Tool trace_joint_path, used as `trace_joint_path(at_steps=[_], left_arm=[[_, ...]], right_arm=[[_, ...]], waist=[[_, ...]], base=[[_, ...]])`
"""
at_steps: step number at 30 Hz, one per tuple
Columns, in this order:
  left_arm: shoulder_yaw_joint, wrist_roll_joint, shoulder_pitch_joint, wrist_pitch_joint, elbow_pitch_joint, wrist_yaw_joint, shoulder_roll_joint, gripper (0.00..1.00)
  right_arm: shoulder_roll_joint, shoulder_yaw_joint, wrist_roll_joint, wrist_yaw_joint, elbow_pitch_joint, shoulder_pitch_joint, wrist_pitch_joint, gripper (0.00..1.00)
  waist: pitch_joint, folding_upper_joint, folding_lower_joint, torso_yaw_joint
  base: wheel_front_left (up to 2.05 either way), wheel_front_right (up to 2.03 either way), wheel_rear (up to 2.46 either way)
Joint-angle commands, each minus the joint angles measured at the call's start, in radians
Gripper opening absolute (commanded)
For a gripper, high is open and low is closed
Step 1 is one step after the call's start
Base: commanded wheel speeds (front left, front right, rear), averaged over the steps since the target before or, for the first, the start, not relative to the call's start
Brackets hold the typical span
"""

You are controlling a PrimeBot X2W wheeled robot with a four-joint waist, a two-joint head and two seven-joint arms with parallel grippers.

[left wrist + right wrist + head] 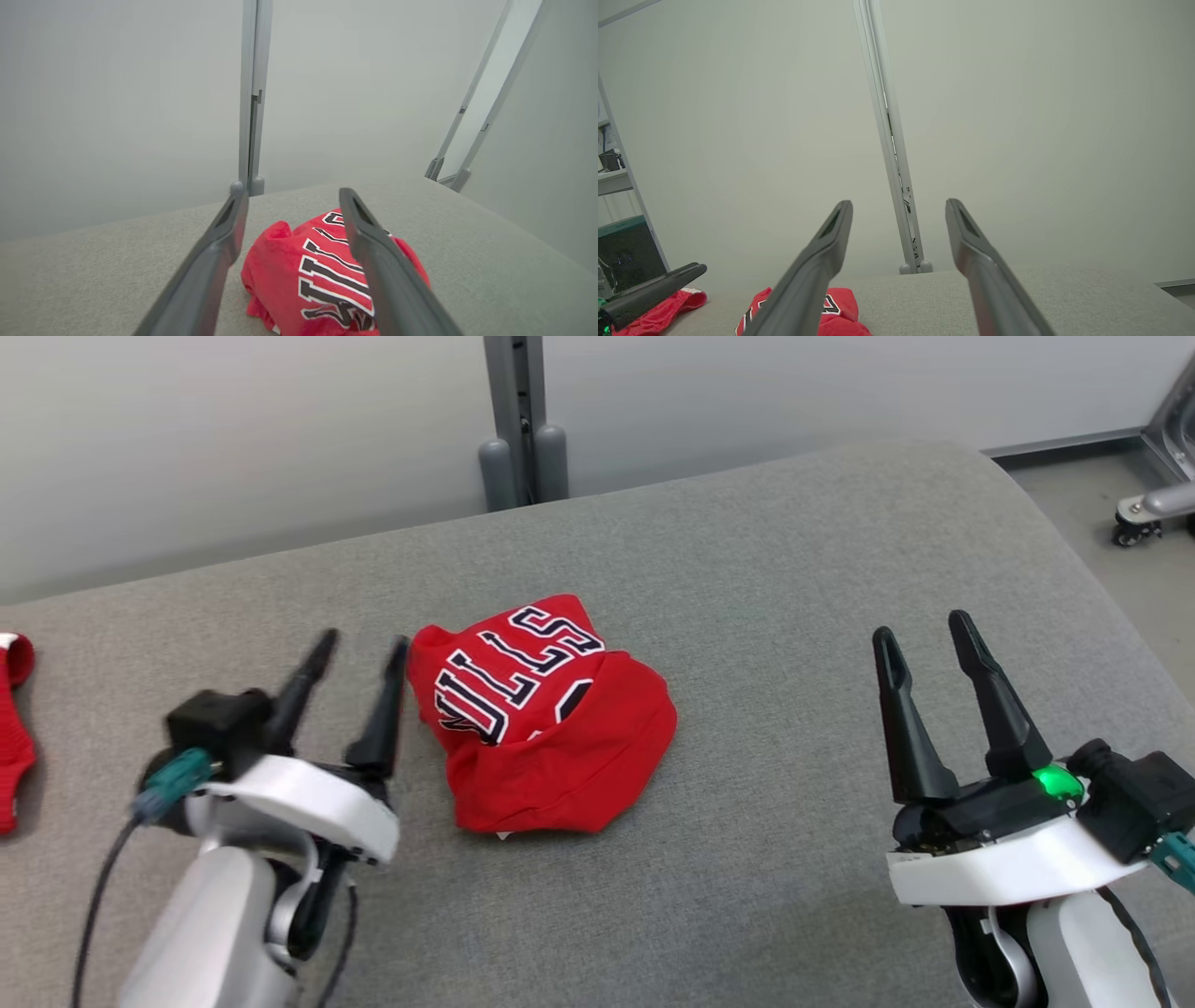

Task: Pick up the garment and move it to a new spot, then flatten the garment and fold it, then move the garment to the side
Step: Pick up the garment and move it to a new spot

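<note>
left pincer [364, 640] spread just beside the crumpled red garment [551, 747], right pincer [922, 626] spread well apart.

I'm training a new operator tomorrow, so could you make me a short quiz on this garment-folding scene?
1. Which is nearer the red jersey on the grey surface: the left gripper or the right gripper?
2. True or false: the left gripper is shut on the jersey.
3. How does the jersey lie? A) spread flat B) bunched in a heap C) hanging from a gripper

Key
1. The left gripper, right beside the jersey's edge.
2. False: both grippers are open and hold nothing.
3. B
</note>
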Motion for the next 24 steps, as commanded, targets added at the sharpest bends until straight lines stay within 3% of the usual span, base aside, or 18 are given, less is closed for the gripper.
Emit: trace_joint_path(at_steps=[1, 12, 24], left_arm=[[0.019, -0.001, 0.017, -0.023, -0.028, 0.014, 0.014, 1.00], [0.130, 0.012, 0.217, -0.152, -0.168, 0.123, 0.034, 1.00], [0.183, 0.065, 0.331, -0.170, -0.243, 0.139, -0.026, 1.00]], right_arm=[[-0.008, -0.007, -0.006, 0.000, 0.002, 0.011, 0.000, 1.00], [-0.009, -0.055, -0.014, 0.000, -0.012, 0.063, 0.000, 1.00], [-0.009, -0.083, -0.021, 0.000, -0.015, 0.109, 0.000, 1.00]], waist=[[-0.007, 0.0000, 0.0000, 0.010], [-0.018, 0.0000, 0.0000, 0.050], [-0.031, 0.0000, 0.0000, 0.086]], base=[[0.00, 0.00, 0.00], [0.00, 0.00, 0.00], [0.00, 0.00, 0.00]])
